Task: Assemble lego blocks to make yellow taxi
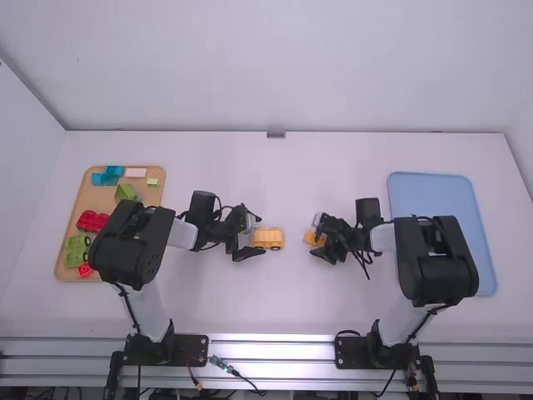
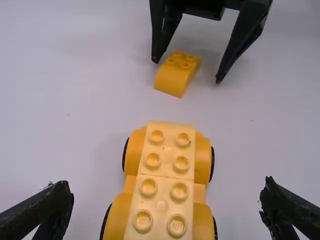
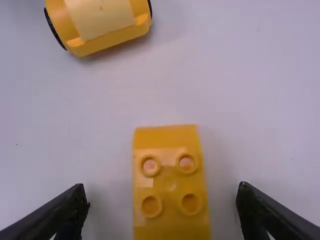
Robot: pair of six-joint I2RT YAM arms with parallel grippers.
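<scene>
The left pincer (image 1: 259,235), wide open, straddles one end of a seemingly assembled yellow plastic wheeled base (image 2: 162,187) as a curved yellow four-stud block (image 3: 169,185), apparently left to mount, lies loose within the widely parted right pincer (image 2: 187,70).

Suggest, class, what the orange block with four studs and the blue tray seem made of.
Orange block: likely smooth, hard plastic; its round studs look moulded in.
Blue tray: probably smooth plastic, given even colour and rounded corners; painted metal is possible.
</scene>
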